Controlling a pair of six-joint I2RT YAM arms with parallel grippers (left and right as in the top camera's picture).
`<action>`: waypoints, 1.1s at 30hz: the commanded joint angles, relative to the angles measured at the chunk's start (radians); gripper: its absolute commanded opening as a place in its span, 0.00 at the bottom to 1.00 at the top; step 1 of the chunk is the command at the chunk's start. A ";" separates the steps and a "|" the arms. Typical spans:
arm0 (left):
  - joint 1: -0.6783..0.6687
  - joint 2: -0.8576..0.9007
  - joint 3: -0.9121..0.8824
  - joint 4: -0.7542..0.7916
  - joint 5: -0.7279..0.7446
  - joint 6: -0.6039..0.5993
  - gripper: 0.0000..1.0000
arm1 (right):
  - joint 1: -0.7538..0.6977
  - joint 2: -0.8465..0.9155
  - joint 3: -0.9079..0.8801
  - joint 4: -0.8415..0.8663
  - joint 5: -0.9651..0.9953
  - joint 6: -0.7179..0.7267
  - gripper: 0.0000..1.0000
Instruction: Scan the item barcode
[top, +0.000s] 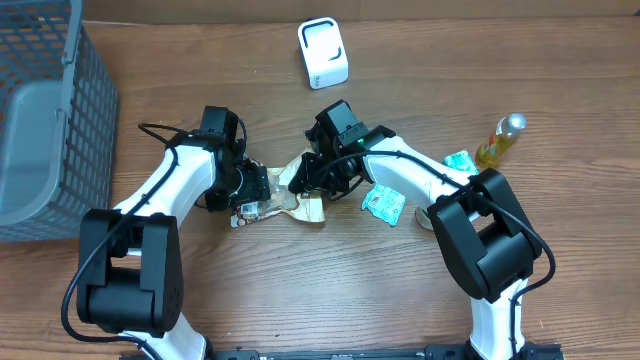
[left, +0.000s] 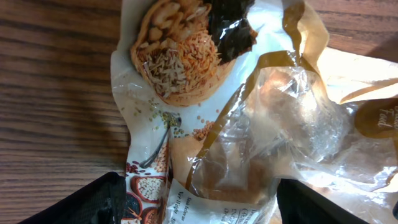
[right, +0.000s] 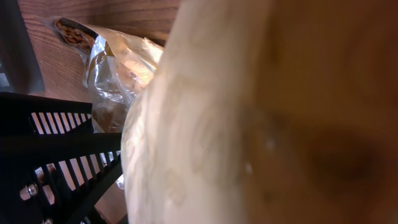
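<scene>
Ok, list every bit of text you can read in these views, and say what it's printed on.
None can be read for certain.
Clear plastic food bag with grain pictures: small print along its lower edge, too blurred.
Same bag, brown band: cursive lettering, illegible.
White box-shaped scanner: no text visible.
Yellow bottle, teal packets: too small.

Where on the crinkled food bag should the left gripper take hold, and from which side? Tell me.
Probably the flat printed edge of the food bag, not the puffy clear middle: it lies thin on the table, so the jaws can close across it. Come from above, at the end nearest the left gripper, whose open jaws straddle it.
</scene>
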 joint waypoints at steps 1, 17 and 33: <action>-0.002 0.000 0.012 -0.009 0.004 0.016 0.81 | 0.009 0.002 -0.001 -0.002 0.000 -0.016 0.19; 0.058 -0.001 0.537 -0.215 -0.208 0.042 0.86 | 0.009 0.002 -0.001 -0.010 0.000 -0.016 0.13; 0.188 0.001 0.538 -0.246 -0.336 0.042 1.00 | 0.009 0.002 0.000 -0.006 0.000 -0.015 0.19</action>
